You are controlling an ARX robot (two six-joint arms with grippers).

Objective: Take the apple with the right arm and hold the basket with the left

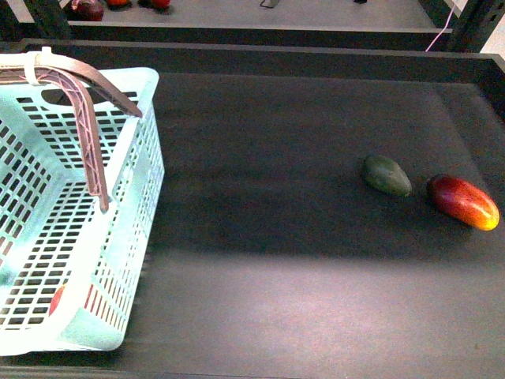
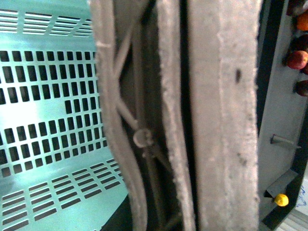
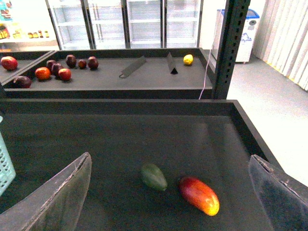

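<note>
Front view: the basket (image 1: 118,260) sits at the left of the black tray (image 1: 276,300), both handles (image 1: 87,134) pulled up together. A red patch shows through the slots low in its near wall. That looks like the apple (image 1: 57,301) lying inside, but only a sliver is visible. Way over on the right there's a dark green avocado-like fruit (image 1: 387,175), and just beside it, not touching, a red-orange mango (image 1: 464,202).

Left wrist view: super close up. The basket's grey-brown handles are (image 2: 226,120) right up against the camera, filling the middle. The mint slotted wall fills the rest, and a few red fruits (image 2: 298,58) sit on a back shelf.

Right wrist view: the right gripper (image 3: 169,159) is spread wide with nothing in it, hanging above the tray. The green fruit and the mango lie below, between its fingers (image 3: 62,192). A corner of the basket peeks in at one edge. The shelf behind (image 3: 144,77) has more red fruit and a yellow one (image 3: 188,59).
</note>
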